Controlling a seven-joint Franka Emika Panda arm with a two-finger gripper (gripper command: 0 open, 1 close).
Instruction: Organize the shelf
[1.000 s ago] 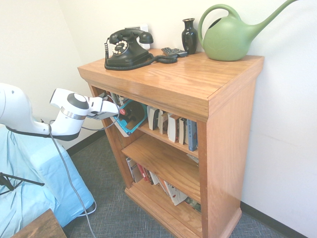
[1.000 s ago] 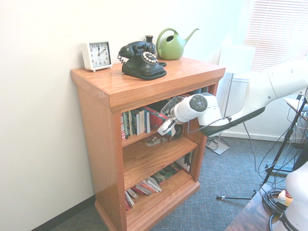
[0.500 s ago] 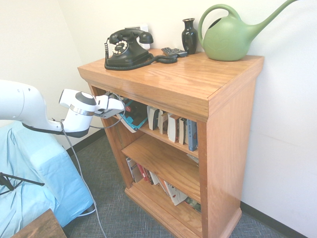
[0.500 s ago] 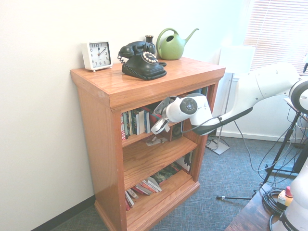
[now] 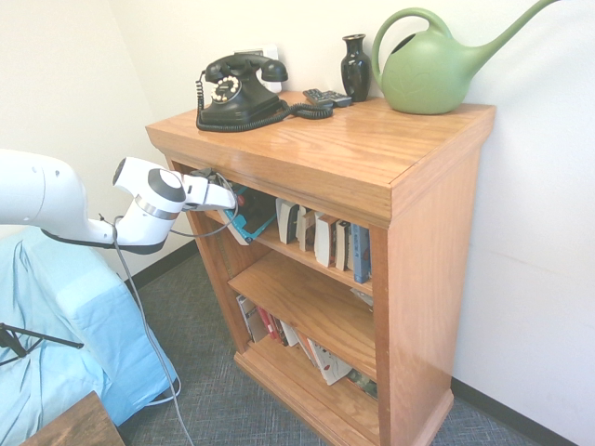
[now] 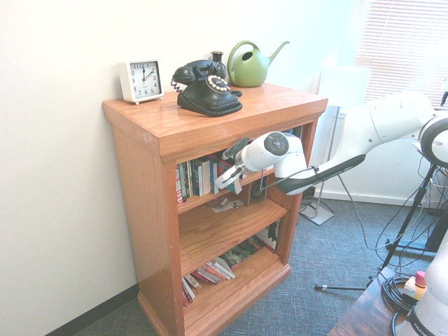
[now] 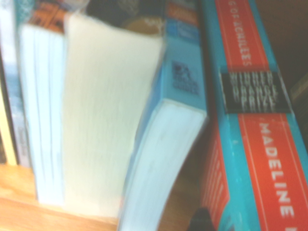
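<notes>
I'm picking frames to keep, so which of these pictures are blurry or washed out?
Wrist view: books soft, though big spine letters read; first exterior view: wall pale, washed out; second exterior view: glare around the window blinds.

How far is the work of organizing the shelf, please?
It looks partly done. On the upper tier, a row of books already stands upright. The hand is at the blue-and-red book, which leans beside that row and probably is being placed now. Left to do, it seems: the slanting books on the bottom tier.
</notes>
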